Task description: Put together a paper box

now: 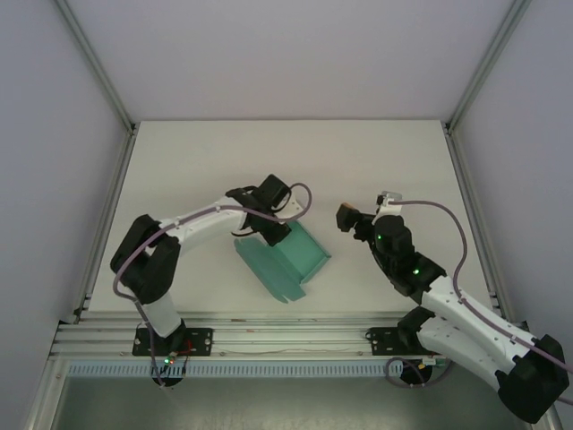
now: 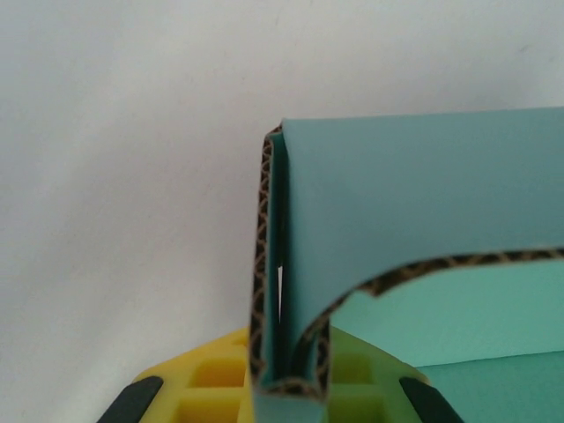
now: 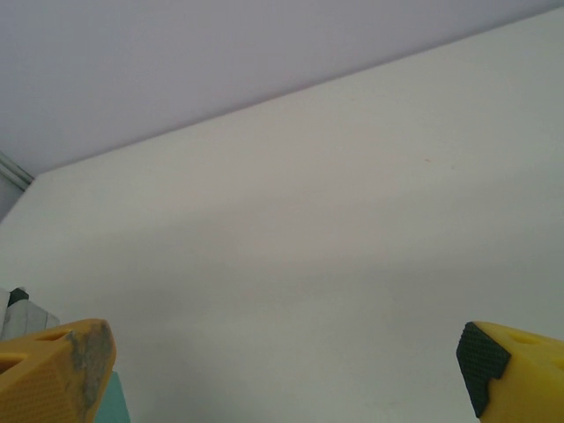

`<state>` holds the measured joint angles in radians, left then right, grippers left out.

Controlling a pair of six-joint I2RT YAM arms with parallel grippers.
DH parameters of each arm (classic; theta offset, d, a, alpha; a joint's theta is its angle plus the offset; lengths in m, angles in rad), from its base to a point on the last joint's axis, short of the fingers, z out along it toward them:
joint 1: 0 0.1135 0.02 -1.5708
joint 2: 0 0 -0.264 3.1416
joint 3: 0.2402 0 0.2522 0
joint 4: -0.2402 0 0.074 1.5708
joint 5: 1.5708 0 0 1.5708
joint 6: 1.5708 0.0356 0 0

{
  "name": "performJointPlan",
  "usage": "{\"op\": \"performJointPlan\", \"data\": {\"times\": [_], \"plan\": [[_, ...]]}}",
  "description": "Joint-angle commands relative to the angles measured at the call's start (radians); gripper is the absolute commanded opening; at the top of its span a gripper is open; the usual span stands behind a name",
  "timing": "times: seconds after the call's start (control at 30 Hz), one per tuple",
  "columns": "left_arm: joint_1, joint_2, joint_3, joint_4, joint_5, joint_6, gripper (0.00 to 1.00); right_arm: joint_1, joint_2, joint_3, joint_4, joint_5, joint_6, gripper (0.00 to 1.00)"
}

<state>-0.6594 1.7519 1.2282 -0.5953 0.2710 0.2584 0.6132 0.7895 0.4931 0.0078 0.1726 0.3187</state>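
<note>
Pale walls closed in a bare white table [image 1: 197,161], and the paper box [image 1: 285,262] lay on it near the front edge, a little left of the middle, between the two arms. It was teal-green card, partly folded: one wall stood up along the far side, while a flatter panel lay toward the arm bases. The left gripper [image 1: 269,228] sat at the far-left corner of the box.

From the left wrist, the box [image 2: 414,220] showed a doubled wall with its brown fluted edge exposed. This wall stood upright between the yellow fingers [image 2: 207,379] of the left gripper [image 2: 286,392], which were clenched on it from both sides.

The right gripper [image 1: 345,218] hung to the right of the box, apart from it and holding nothing. From the right wrist, its fingers [image 3: 53,370] were spread wide, released above bare table [image 3: 352,220]. A sliver of the teal card [image 3: 118,404] showed beside the left fingertip.
</note>
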Motion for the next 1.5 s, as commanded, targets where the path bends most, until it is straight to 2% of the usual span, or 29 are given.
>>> {"op": "performJointPlan", "data": {"times": [0.0,0.13,0.27,0.37,0.53,0.7,0.8,0.87,1.0,1.17,1.33,1.4,1.47], "plan": [[-0.057,0.089,0.071,-0.147,-0.208,0.027,0.0,-0.008,0.0,-0.01,-0.046,0.036,0.021,1.0],[-0.08,0.216,0.157,-0.241,-0.29,0.054,0.0,-0.011,0.022,-0.009,-0.051,0.04,0.023,1.0],[-0.101,0.308,0.233,-0.259,-0.446,0.05,0.0,-0.015,0.046,0.007,-0.073,0.045,0.02,1.0],[-0.123,0.366,0.261,-0.191,-0.621,0.033,0.0,-0.018,0.052,0.012,-0.077,0.051,0.029,1.0],[-0.175,0.45,0.256,-0.063,-0.75,0.079,0.0,-0.021,0.038,0.009,-0.083,0.101,0.043,1.0],[-0.184,0.539,0.294,-0.072,-0.773,0.083,0.0,-0.037,0.008,0.004,-0.113,0.119,0.043,1.0],[-0.176,0.522,0.273,-0.057,-0.753,0.101,0.0,-0.045,-0.006,0.003,-0.134,0.115,0.048,1.0],[-0.171,0.486,0.265,-0.055,-0.707,0.104,0.19,-0.05,-0.014,0.002,-0.144,0.114,0.05,1.0],[-0.168,0.408,0.253,-0.044,-0.667,0.134,0.34,-0.052,-0.032,0.001,-0.16,0.106,0.05,1.0],[-0.166,0.337,0.273,-0.069,-0.625,0.183,0.58,-0.051,-0.072,0.001,-0.185,0.082,0.037,1.0],[-0.163,0.277,0.291,-0.103,-0.584,0.229,0.74,-0.053,-0.107,0.006,-0.217,0.059,0.028,1.0],[-0.155,0.248,0.288,-0.114,-0.567,0.244,0.87,-0.053,-0.118,0.006,-0.23,0.071,0.033,1.0],[-0.141,0.219,0.289,-0.109,-0.544,0.241,0.9,-0.053,-0.132,0.006,-0.246,0.071,0.028,1.0]]}}
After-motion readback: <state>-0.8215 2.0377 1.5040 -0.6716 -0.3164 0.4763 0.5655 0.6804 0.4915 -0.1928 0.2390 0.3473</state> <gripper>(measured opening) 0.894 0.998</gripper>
